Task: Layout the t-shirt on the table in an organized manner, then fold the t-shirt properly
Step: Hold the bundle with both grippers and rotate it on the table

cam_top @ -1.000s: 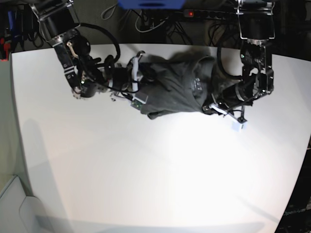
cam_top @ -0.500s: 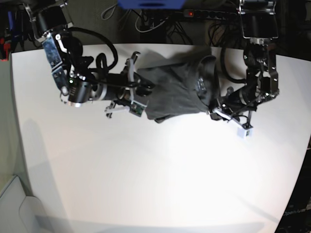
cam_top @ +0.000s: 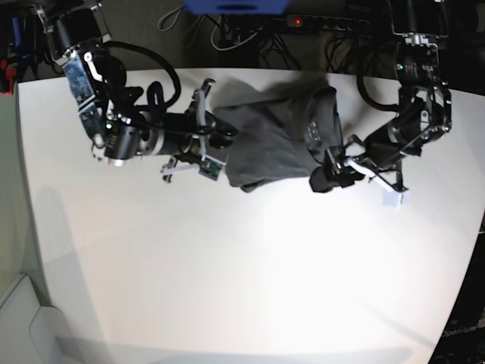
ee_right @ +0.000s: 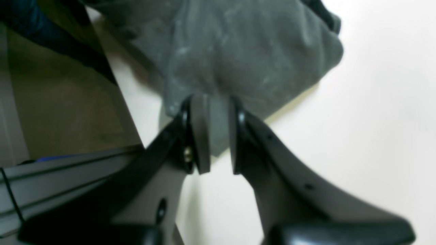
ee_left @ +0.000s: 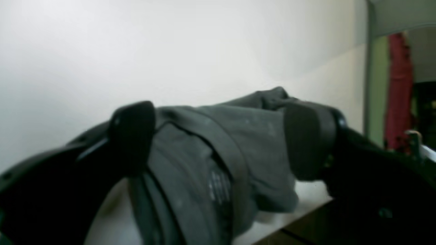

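Note:
The dark grey t-shirt (cam_top: 276,133) lies bunched and wrinkled near the far edge of the white table (cam_top: 227,265). At the shirt's left end my right gripper (cam_top: 223,138) is shut on a fold of cloth. In the right wrist view the gripper (ee_right: 218,136) has its two pads (ee_right: 199,136) pressed close on the fabric (ee_right: 238,51). My left gripper (cam_top: 326,173) is at the shirt's right end by the collar. In the left wrist view that gripper (ee_left: 219,139) is open, its fingers (ee_left: 133,136) standing wide on both sides of the collar band (ee_left: 218,160) without pinching it.
Behind the table's far edge run dark cables and a power strip (cam_top: 318,21) with a red light, plus a blue object (cam_top: 235,6). White tabletop stretches from the shirt to the near edge. A pale grey surface (cam_top: 15,318) sits off the table's left corner.
My left gripper's jaws have opened and let go of the collar end. That arm has shifted, and the right arm has moved the shirt's left end slightly toward the right.

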Action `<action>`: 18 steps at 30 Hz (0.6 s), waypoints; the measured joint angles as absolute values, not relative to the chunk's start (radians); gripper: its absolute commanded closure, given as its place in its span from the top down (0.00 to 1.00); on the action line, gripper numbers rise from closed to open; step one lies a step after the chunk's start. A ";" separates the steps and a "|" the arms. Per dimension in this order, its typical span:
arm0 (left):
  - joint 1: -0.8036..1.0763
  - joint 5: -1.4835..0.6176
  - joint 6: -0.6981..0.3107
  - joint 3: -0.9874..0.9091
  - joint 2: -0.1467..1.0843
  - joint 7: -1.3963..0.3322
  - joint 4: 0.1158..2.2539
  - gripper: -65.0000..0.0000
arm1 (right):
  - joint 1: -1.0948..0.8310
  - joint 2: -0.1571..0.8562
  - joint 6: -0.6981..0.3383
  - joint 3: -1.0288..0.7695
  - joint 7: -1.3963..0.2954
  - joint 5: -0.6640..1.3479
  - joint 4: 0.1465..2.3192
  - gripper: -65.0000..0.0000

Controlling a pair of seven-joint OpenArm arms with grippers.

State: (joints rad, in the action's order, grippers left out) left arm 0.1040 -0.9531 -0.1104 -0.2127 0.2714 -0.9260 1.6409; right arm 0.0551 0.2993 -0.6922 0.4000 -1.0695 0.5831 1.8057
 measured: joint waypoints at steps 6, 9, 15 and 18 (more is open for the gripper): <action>0.211 -1.006 -0.102 -0.378 0.204 -0.938 1.640 1.00 | 0.054 0.300 -0.692 0.400 -1.072 0.583 1.805 0.14; 0.242 -1.013 -0.104 -0.387 0.200 -0.937 1.640 1.00 | 0.055 0.300 -0.693 0.400 -1.073 0.583 1.805 0.14; 0.249 -0.968 -0.103 -0.369 0.202 -0.938 1.631 1.00 | 0.055 0.299 -0.692 0.400 -1.073 0.583 1.805 0.14; 0.240 -0.902 -0.101 -0.327 0.201 -1.006 1.624 1.00 | 0.055 0.299 -0.693 0.400 -1.073 0.583 1.805 0.14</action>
State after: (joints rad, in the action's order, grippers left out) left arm 0.2398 -0.9016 -0.1013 -0.3271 0.2008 -1.0061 1.6238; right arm 0.0547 0.2993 -0.6926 0.4000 -1.0729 0.5835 1.8046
